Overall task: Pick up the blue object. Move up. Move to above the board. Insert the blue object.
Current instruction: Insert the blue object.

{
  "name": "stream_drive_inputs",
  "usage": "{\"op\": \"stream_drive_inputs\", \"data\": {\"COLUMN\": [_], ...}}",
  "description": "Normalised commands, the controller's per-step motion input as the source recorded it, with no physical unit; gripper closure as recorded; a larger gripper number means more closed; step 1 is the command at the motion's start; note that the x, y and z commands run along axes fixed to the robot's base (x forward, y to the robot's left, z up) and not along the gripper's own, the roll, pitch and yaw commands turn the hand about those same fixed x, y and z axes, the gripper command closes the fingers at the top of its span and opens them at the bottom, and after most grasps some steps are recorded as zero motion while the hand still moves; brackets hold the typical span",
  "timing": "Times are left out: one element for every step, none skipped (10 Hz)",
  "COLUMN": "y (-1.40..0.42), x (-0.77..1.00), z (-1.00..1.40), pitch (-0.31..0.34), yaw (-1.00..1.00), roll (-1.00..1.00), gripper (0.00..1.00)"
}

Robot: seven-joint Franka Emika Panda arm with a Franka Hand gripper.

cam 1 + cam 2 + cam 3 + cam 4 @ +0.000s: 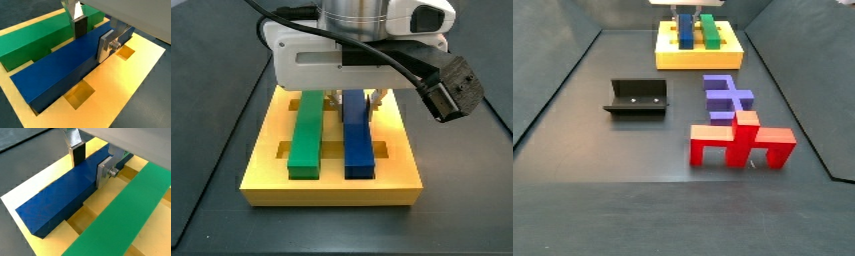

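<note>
The claw (92,34) stands over the large flat yellow grooved board (137,75), its flat silver fingers (105,46) clamped across the width of the long, dark blue rectangular bar (60,67), one plate on each long face near the bar's middle. Directly beneath the claw the blue bar lies along a groove of the board, seemingly seated or very nearly so; in a side view (357,140) it sits level with the long green rectangular bar (305,135), which lies parallel in the neighbouring groove just to one side of the claw. The step in hand looks like the end of the insertion. To finish it well, press straight down only until the bar rests flat along its whole length, then part the fingers evenly and lift vertically, so neither pad drags the bar out or nudges the green bar alongside.
</note>
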Motion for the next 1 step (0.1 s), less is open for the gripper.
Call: {"op": "stream_drive_inputs", "data": {"y": [0.0], "x": [0.0], "z": [0.0], "pitch": [0.0], "yaw": [0.0], "roll": [0.0], "gripper": [1.0]}}
